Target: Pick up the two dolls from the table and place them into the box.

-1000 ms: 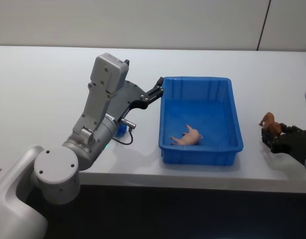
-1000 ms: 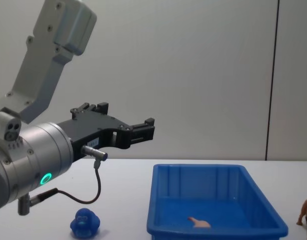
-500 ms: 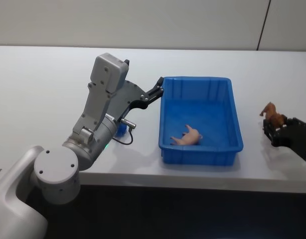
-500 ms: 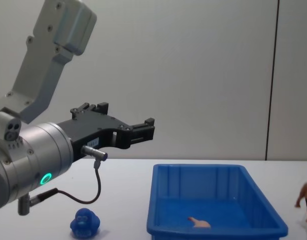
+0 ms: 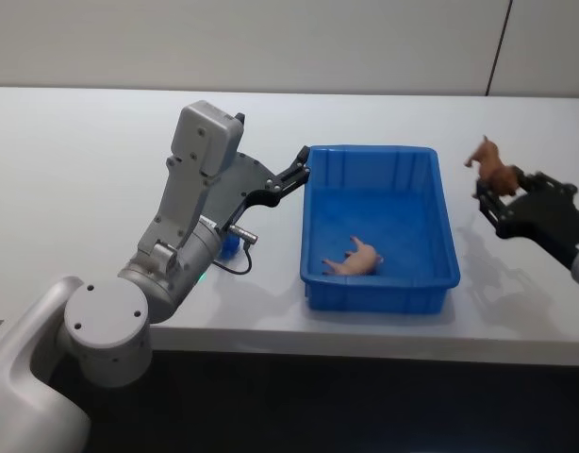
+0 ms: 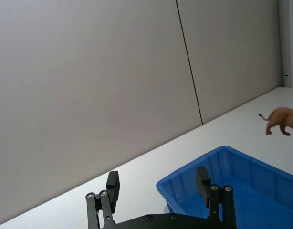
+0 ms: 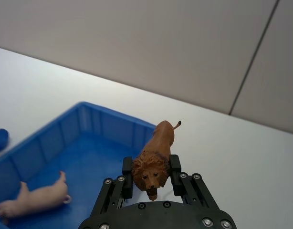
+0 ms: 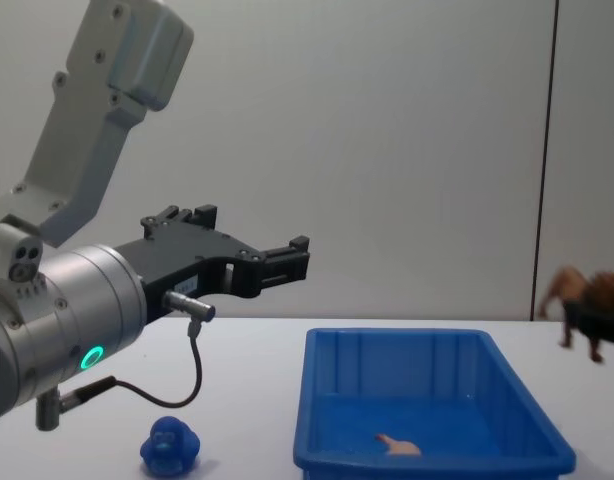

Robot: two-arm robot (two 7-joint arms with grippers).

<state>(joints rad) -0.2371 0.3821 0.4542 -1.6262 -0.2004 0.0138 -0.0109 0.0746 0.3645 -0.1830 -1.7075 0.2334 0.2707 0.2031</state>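
R gripper point(image 5: 490, 192) clamped on brown doll point(image 5: 491, 166), tail fwd, held aloft off table point(image 5: 82, 142) near its right edge, just outside box point(image 5: 379, 151) right rim. Box lies to gripper's left. Pink doll point(image 5: 357, 257) inside. L gripper point(image 5: 296, 174) spread, empty, at left rim.

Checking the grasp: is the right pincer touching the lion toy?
Touching. The right wrist view shows the right pincer shut on the lion toy, a finger pressed against each side of its mane.
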